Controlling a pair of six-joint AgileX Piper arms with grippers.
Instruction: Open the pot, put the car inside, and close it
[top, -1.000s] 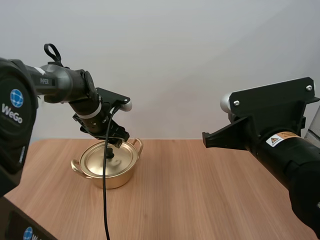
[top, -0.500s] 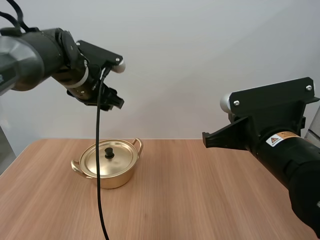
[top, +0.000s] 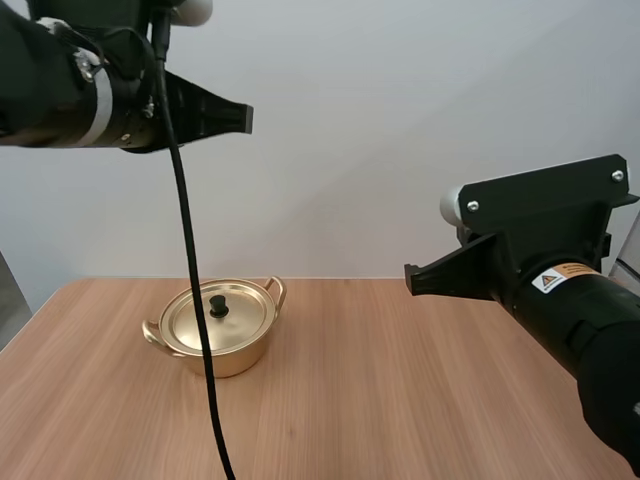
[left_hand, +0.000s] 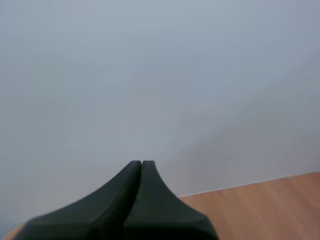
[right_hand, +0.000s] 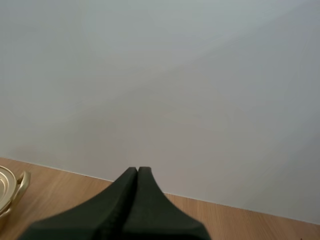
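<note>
A golden pot (top: 215, 332) stands on the wooden table (top: 400, 380) at the left, its lid (top: 218, 317) on it with a black knob (top: 218, 303). My left gripper (top: 246, 118) is high above the pot, shut, with nothing in it; in the left wrist view its fingers (left_hand: 141, 165) lie together as one dark wedge. My right gripper (top: 412, 277) hangs at the right, well above the table, shut on nothing; its fingers (right_hand: 137, 171) also lie together. One pot handle (right_hand: 20, 182) sits at the table's edge in the right wrist view.
The table top is bare wood to the right of the pot and in front of it. A plain pale wall stands behind the table.
My left gripper rose from the lid's knob to high above the pot and went from open to shut. The lid stayed on the pot. The right arm did not move.
</note>
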